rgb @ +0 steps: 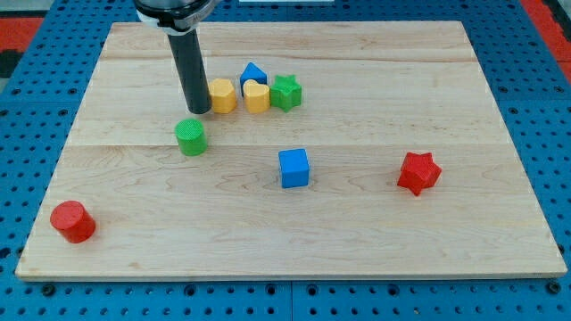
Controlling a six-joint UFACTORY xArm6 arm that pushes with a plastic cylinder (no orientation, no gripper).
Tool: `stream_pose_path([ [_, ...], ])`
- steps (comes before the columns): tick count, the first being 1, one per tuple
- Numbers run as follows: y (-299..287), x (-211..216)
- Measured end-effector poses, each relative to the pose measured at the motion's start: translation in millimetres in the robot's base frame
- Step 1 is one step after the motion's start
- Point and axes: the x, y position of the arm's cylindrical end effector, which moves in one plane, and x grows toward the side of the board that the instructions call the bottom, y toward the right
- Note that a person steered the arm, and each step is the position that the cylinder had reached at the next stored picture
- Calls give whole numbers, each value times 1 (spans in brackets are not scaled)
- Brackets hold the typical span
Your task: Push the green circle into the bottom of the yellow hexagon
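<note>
- Your rod carries no claw, so nothing is held; my tip [199,111] stands just left of the yellow hexagon [222,94].
- Green circle [190,137] lies just below the tip, lower-left of the hexagon.
- You likely need to get below it, then push up-right.

One camera only, no second view to overlap. Looks down at a slant from the wooden board's [357,232] near edge, taking in the whole board; my tip [198,111] sits upper left of centre.
</note>
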Motion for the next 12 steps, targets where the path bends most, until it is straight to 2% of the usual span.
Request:
stream_pose_path([
  [1,10,0],
  [2,0,22],
  [3,39,60],
  [4,52,85],
  [5,-2,115],
  [6,-21,108],
  [7,-21,62],
  [8,-21,50],
  [9,-72,63],
  [10,-62,38],
  [12,-14,34],
])
